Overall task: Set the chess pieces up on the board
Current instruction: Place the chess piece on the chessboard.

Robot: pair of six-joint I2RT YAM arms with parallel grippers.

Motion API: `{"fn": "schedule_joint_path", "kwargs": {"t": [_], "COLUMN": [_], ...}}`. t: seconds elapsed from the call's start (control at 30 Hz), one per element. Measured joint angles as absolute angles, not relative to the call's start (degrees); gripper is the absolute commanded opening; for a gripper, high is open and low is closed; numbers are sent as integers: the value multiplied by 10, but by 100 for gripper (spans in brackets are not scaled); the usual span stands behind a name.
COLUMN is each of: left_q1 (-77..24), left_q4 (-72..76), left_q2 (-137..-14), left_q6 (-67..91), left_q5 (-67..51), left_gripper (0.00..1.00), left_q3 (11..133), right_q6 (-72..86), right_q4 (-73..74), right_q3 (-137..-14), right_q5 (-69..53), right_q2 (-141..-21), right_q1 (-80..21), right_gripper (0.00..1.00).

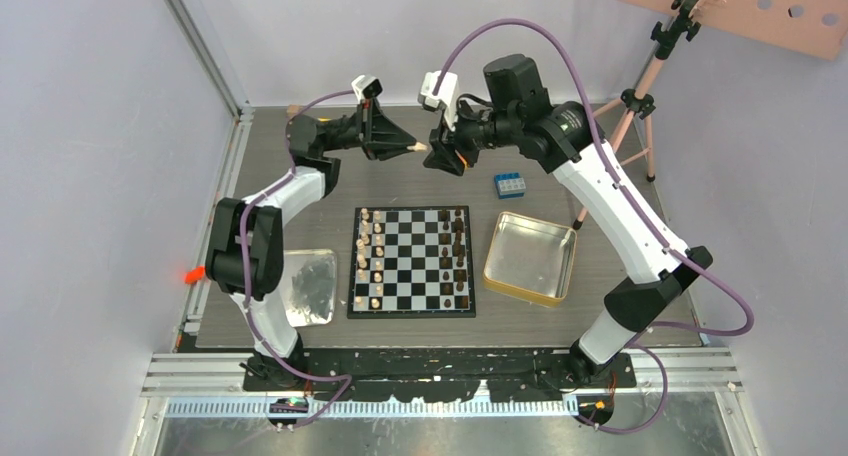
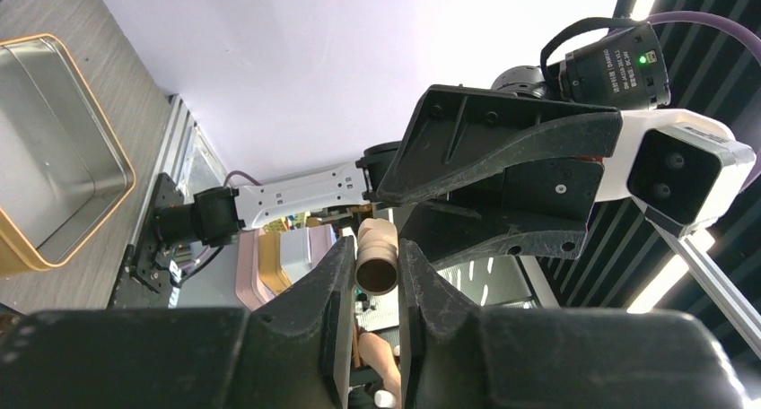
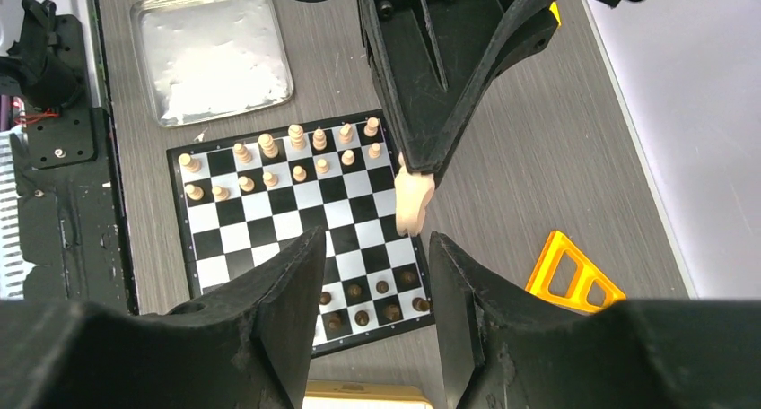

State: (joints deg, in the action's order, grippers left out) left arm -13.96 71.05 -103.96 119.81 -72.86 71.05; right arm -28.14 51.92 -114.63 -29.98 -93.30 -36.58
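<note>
The board (image 1: 412,266) lies at the table's middle, with light tan chess pieces (image 1: 370,261) along its left side and dark brown ones (image 1: 456,256) along its right. My left gripper (image 1: 412,148) is raised behind the board, shut on a light tan piece (image 1: 422,148). In the left wrist view the piece (image 2: 378,267) sits clamped between the fingertips. My right gripper (image 1: 440,158) faces it, open and empty. In the right wrist view the held piece (image 3: 414,203) hangs just beyond my open right fingers (image 3: 278,301), above the board (image 3: 269,230).
A gold-rimmed tin (image 1: 530,258) lies right of the board, a blue brick (image 1: 509,184) behind it. A silver tray (image 1: 310,286) lies left of the board. An orange triangular frame (image 3: 574,279) lies on the table in the right wrist view. A tripod (image 1: 630,116) stands back right.
</note>
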Motion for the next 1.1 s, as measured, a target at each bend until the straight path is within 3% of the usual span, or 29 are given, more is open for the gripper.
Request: {"fn": "schedule_joint_path", "kwargs": {"t": [0.23, 0.87, 1.1], "left_q1": [-149, -154, -154], "left_q4": [699, 670, 651], "left_q2": [-1025, -1011, -1005], "left_q6": [1198, 1199, 1201], "left_q5": [-732, -735, -735], "left_gripper": [0, 0, 9], "left_q3": [704, 680, 658], "right_q6": [-303, -329, -326], "right_q4": [524, 544, 559], "right_q3": [-1159, -1168, -1174], "right_q5": [-266, -235, -234], "right_q2": [-947, -956, -965], "right_q1": [-385, -394, -394], "right_gripper": [47, 10, 5]}}
